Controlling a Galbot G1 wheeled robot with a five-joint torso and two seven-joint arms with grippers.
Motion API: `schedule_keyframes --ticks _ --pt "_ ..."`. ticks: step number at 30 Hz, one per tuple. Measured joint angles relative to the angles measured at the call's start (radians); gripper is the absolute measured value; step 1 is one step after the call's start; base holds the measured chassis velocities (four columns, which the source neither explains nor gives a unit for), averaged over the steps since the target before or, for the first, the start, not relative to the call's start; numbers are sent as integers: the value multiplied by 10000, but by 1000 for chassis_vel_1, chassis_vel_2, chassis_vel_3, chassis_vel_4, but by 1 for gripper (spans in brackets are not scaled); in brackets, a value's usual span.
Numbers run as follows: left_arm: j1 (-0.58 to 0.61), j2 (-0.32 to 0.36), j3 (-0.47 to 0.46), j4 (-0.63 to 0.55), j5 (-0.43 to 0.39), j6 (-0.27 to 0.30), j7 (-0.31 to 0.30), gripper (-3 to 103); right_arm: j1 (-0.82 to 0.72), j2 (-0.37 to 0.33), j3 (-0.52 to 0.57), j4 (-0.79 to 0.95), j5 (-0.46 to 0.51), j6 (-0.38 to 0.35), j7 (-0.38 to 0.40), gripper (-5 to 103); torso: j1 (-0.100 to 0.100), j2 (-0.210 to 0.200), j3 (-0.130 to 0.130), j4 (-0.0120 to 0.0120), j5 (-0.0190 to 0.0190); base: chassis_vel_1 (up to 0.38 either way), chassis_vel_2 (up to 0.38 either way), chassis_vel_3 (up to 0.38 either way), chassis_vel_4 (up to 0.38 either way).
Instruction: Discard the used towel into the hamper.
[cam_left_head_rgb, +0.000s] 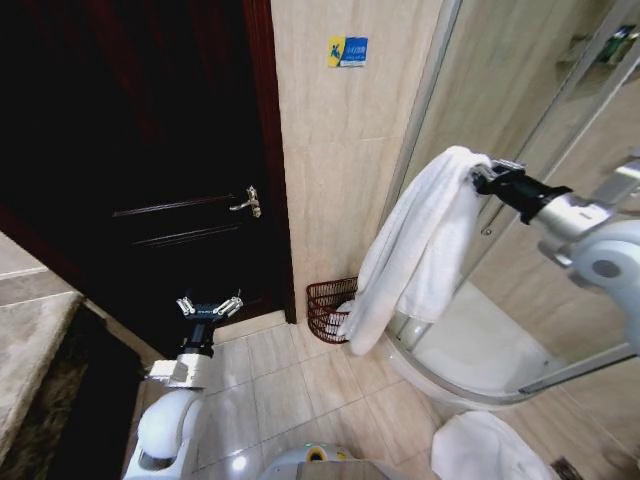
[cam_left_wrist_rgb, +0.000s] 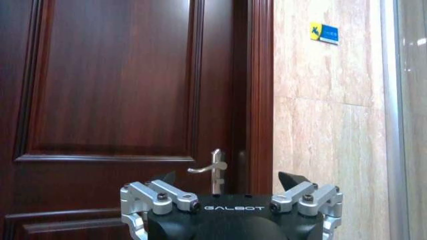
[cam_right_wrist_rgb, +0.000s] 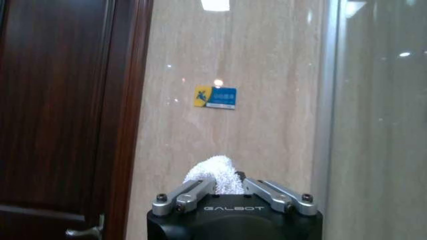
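White towel (cam_left_head_rgb: 420, 245) was pinched by the right claw (cam_left_head_rgb: 480, 178) and held above the hamper (cam_left_head_rgb: 331, 308), left claw (cam_left_head_rgb: 209, 307) was spread, parked low by the door (cam_left_head_rgb: 150, 150).

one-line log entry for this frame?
right gripper: shut on towel, held high | hamper: on floor below | left gripper: open, idle, low

Beige tiled floor (cam_left_head_rgb: 290, 385) bearing the reddish-brown wire hamper (cam_left_head_rgb: 330, 305) at the foot of the wall, the curved white shower base (cam_left_head_rgb: 470, 365) beside it, and a white mat (cam_left_head_rgb: 490, 450) nearby.
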Motion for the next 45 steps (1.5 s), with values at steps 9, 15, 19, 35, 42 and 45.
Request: schedule_keyframes --ticks 9,15,19,35,42,45 --pt "9 -78 -52 62 48 -12 -7 100 4198 991 -3414 -1260 -288 -72 293 3 1 -1 1 4 0 0 0 0 0" --pt "-49 -87 5 39 147 103 -9 100 5822 995 -4157 -2161 -329 -371 151 3 1 -1 0 0 4 0 0 0 0" --pt "-95 -102 20 18 192 144 -11 100 6514 945 -4618 -2679 -337 -414 28 3 0 0 -1 -5 0 0 0 0 0" --pt "187 -498 -280 42 82 -199 -52 100 11534 3207 -9136 -6615 -1153 -90 71 3 1 -1 0 2 -2 0 0 0 0" --pt "-34 -367 -262 260 -266 -211 -68 100 12143 4371 -9404 -8532 -2111 253 -142 3 0 0 0 -5 2 0 0 0 0" --pt "-37 -357 -268 302 -354 -218 -94 100 12244 4879 -9387 -9217 -2471 451 -162 3 0 0 0 0 2 0 0 0 0"
